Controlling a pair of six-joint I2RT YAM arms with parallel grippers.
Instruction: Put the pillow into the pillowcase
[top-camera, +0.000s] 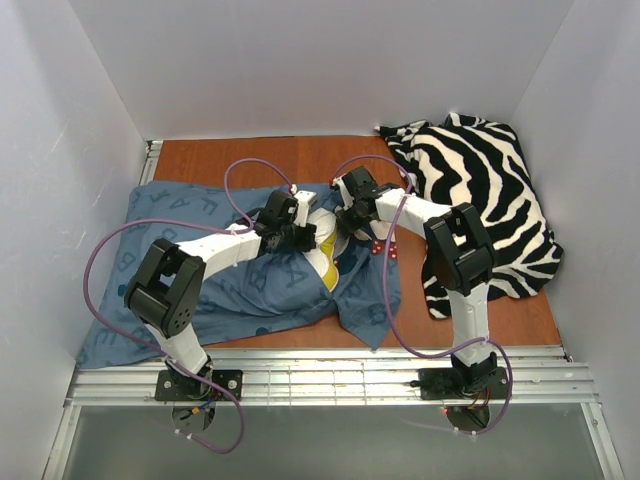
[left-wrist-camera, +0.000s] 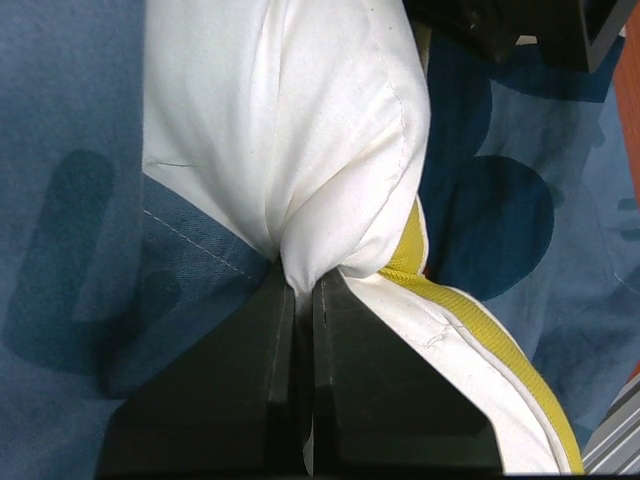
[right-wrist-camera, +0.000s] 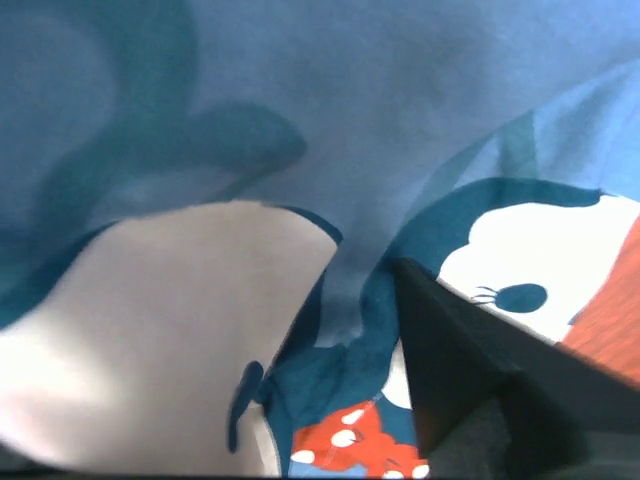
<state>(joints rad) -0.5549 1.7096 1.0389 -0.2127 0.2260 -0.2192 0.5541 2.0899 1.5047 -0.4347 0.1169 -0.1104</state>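
Left claw (left-wrist-camera: 303, 285) pinches a pillow (left-wrist-camera: 290, 130) corner at the pillowcase (left-wrist-camera: 70, 200) mouth, mid-insertion; right claw (top-camera: 350, 222), width unclear, probably must hold that mouth open next.

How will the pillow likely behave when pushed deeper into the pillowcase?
Probably soft and squashy: the pillow bunches into folds where the left gripper pinches it. It may buckle rather than slide, since the pillowcase lies loose and wrinkled around it.

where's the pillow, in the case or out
Partly in: the case covers most of the pillow, but a white end with yellow edge sticks out, pinched in the left gripper.
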